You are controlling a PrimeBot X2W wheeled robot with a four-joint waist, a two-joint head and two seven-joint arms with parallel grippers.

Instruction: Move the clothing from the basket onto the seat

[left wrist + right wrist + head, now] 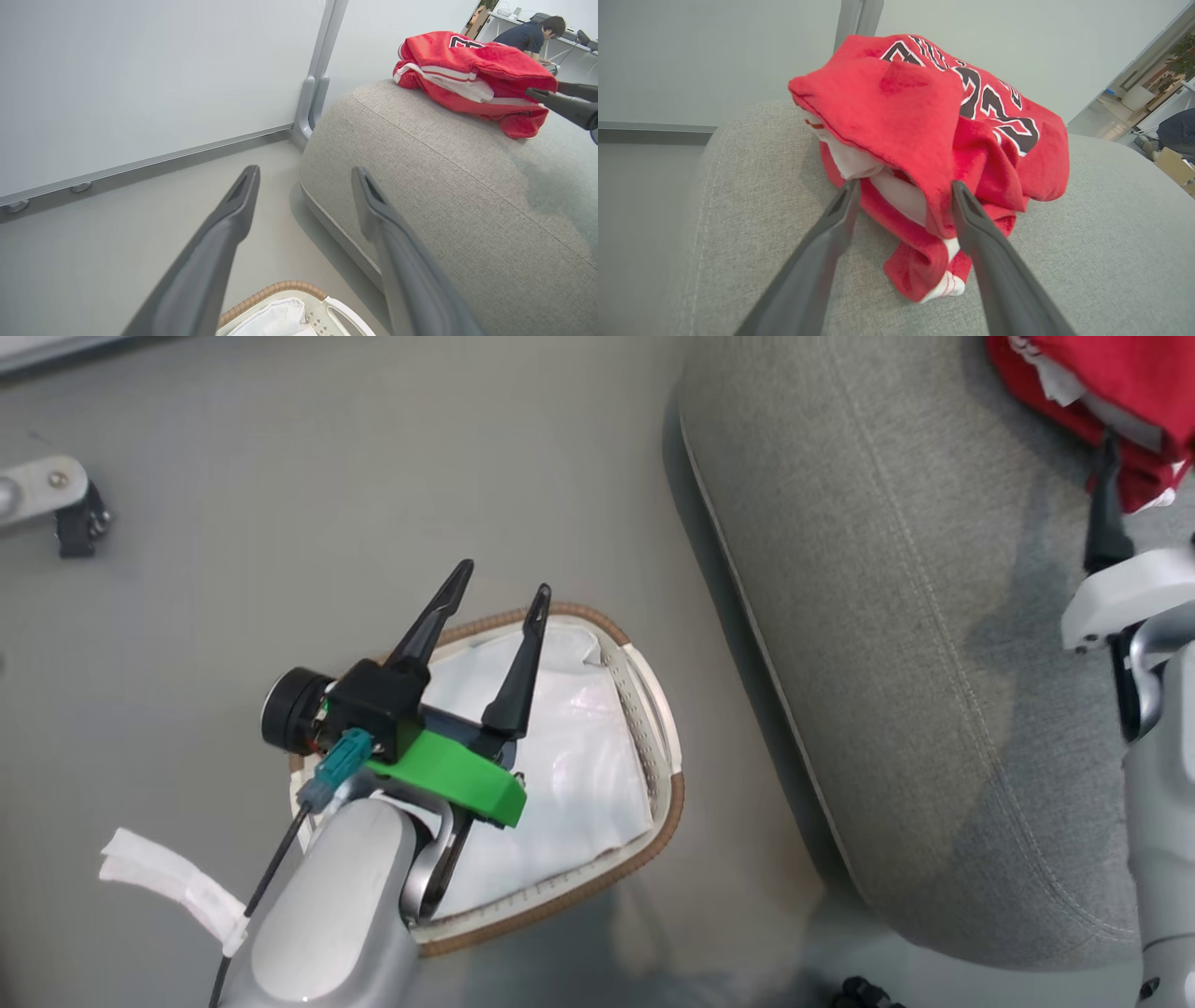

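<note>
Head view: the left gripper (504,577) hangs over the basket (677,803), its two fingers spread wide and holding nothing. The basket stands on the floor (280,523) just beside the sofa (887,663), and its white liner (579,756) shows inside. The clothing (1120,383) lies on the sofa at the top right corner. One dark finger of the right gripper (1108,457) reaches up to the edge of the clothing.

Left wrist view: the left gripper (306,173) has its fingers well apart with only floor and the sofa's edge between them. The basket rim (280,287) and liner (280,319) sit at the bottom edge. The clothing (472,74) lies in a red heap with white stripes on top of the sofa (444,196). The right gripper (560,98) comes in from the right with its fingertips at the heap. A person (532,32) sits at a desk far behind.

Right wrist view: the right gripper (904,186) stands wide. A fold of the clothing (948,140) hangs between its tips, and whether the tips touch it I cannot tell. The heap rests on the sofa (738,210), black white-edged lettering uppermost.
</note>
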